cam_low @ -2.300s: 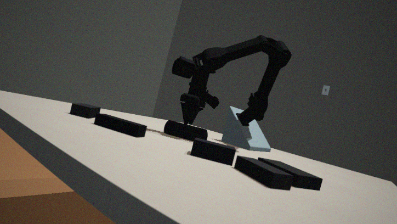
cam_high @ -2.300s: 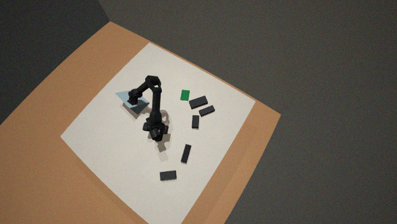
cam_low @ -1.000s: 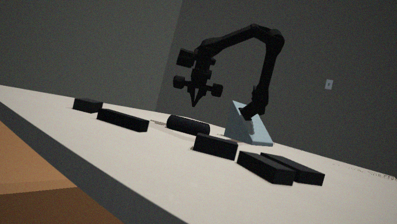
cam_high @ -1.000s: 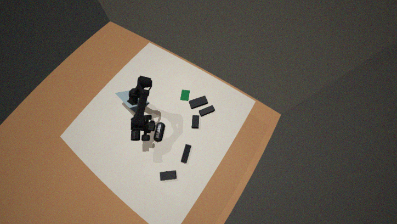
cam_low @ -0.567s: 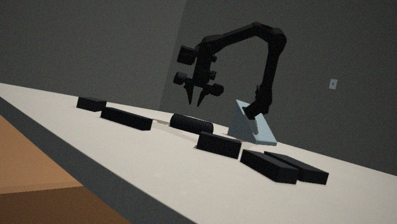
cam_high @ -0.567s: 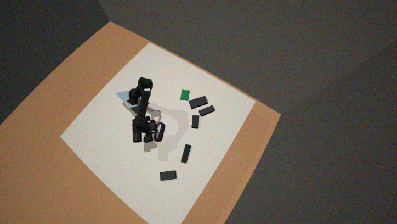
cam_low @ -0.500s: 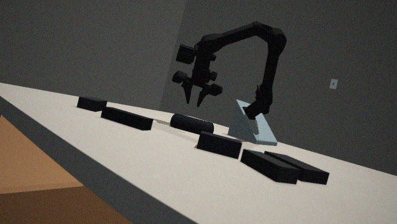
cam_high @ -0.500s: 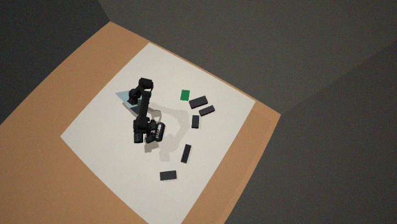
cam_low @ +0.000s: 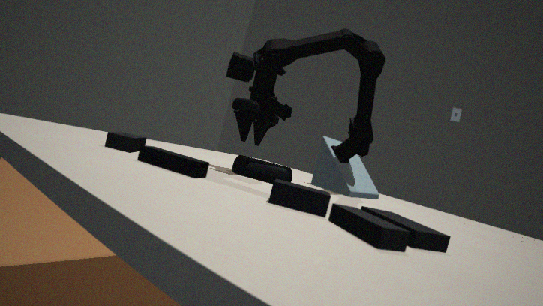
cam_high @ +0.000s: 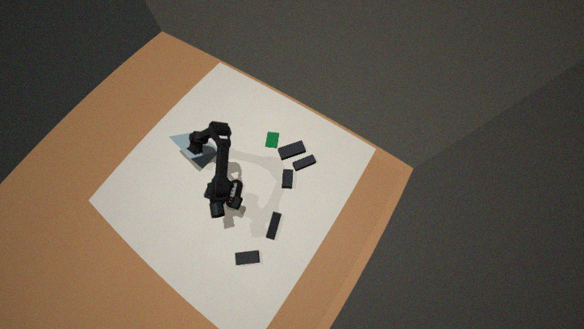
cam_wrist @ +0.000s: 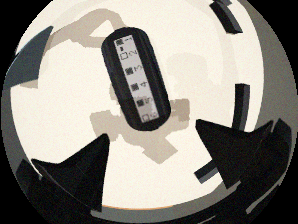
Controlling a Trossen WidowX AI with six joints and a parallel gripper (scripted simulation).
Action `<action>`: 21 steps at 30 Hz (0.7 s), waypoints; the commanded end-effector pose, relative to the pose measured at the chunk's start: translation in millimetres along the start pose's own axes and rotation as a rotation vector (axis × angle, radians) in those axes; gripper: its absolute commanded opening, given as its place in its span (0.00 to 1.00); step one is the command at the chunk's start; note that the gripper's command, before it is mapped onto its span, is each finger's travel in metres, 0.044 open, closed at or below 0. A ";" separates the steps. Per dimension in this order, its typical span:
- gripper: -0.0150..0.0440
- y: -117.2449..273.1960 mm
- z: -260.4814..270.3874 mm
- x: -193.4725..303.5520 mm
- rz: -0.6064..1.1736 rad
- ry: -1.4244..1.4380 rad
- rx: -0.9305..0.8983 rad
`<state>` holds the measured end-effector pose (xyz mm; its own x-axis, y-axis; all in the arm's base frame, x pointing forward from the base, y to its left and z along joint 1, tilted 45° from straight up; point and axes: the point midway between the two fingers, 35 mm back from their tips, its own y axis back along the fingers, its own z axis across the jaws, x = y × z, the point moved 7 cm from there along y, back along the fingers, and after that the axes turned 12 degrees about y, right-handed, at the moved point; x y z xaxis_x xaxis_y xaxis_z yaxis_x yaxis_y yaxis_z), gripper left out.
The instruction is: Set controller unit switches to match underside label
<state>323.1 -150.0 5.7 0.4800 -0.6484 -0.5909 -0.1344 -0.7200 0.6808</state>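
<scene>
"Where does the controller unit (cam_high: pixel 235 193) (cam_low: pixel 262 169) (cam_wrist: pixel 118 80) lie from your hand (cam_low: pixel 250 143) (cam_wrist: pixel 153 131)?"

"In the wrist view it's at upper centre, label up on the counter (cam_high: pixel 163 192) (cam_low: pixel 227 228) (cam_wrist: pixel 190 150), just beyond your spread, empty fingertips. Its long axis runs from upper left to lower right."

"And your next move?"

"You'd probably need to go forward and down, turning slightly so the fingers straddle its long sides."

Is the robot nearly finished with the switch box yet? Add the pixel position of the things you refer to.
Not yet. The controller unit (cam_high: pixel 235 193) (cam_low: pixel 261 169) (cam_wrist: pixel 136 79) lies label up, so the numbered squares show: 1, 3, 4 and 5 filled, 2 and 6 empty. The open gripper (cam_low: pixel 250 142) (cam_wrist: pixel 153 131) is above it, holding nothing. Turning it onto its base is left. The switches are hidden, so I can't tell if they're set.
</scene>
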 end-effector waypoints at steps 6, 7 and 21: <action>1.00 -2.2 -5.8 2.5 0.004 0.120 -0.041; 1.00 -2.4 -5.8 2.5 0.004 0.120 -0.041; 1.00 -24.2 -5.6 4.1 0.011 0.141 -0.044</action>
<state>332.9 -139.5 -5.8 0.5939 -0.6159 -0.5176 -0.1086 -0.6988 0.7070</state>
